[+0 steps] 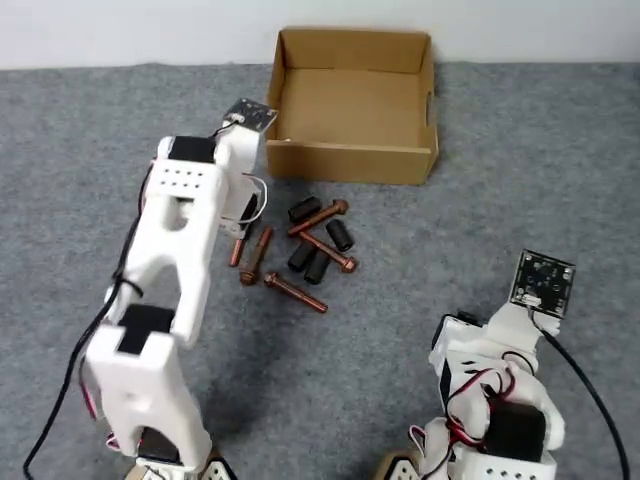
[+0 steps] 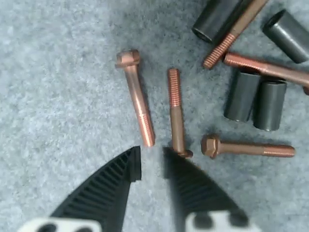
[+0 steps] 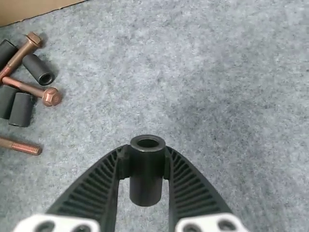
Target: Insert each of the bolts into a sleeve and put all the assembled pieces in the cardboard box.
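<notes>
At the near edge of the grey-carpeted tabletop (image 1: 560, 180), toward its right corner, the right arm (image 1: 495, 400) sits folded back. Its right gripper (image 3: 146, 155) is clamped on a held sleeve (image 3: 146, 176), black, with one open end showing past the ribbed fingertips. This sleeve is over bare carpet and well apart from the loose parts. The left arm (image 1: 175, 250) stretches from the near left corner toward the middle of the tabletop. There the left gripper (image 2: 152, 162) hangs with its fingers a little apart and nothing between them, at the near ends of two copper-coloured bolts. The first bolt (image 2: 136, 99) points its threaded tip at the gap. The second bolt (image 2: 176, 113) lies alongside it, turned the other way, its flanged head just beside one fingertip. A third bolt (image 2: 248, 149) lies crosswise, with its head near that same fingertip. Farther on, a pair of sleeves (image 2: 255, 100) lies side by side, touching. Past them a fourth bolt (image 2: 270, 70) lies near a single sleeve (image 2: 289, 34), and a fifth bolt (image 2: 234, 34) lies along a last sleeve (image 2: 219, 17). Every loose bolt lies outside the sleeves. The cardboard box (image 1: 350, 160) stands open-topped at the middle of the far edge, just beyond the scattered parts.
</notes>
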Action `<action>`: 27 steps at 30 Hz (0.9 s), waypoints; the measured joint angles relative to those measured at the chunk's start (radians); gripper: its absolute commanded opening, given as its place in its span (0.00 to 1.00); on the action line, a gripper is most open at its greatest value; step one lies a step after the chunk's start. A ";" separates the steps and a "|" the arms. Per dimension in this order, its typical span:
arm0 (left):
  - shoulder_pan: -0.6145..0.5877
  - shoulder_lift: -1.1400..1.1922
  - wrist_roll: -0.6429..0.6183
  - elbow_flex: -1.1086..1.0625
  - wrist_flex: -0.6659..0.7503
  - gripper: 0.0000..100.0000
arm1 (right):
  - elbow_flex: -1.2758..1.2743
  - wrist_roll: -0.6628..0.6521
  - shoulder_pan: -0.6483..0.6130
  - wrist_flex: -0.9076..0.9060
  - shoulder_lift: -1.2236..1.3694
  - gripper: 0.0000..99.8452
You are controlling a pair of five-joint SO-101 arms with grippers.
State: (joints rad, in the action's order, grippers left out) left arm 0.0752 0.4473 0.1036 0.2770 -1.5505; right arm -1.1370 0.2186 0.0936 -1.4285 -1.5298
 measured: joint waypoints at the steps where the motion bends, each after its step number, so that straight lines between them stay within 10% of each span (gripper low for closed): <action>1: 0.000 0.032 0.000 0.037 -0.008 0.19 | 0.000 0.000 -0.002 0.000 0.000 0.01; 27: -0.072 0.663 0.005 0.755 -0.141 0.19 | -0.012 0.000 0.002 0.000 0.000 0.01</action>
State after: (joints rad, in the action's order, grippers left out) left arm 0.0031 1.1101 0.1082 1.0319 -1.6916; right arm -1.1492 0.2186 0.0951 -1.4285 -1.5298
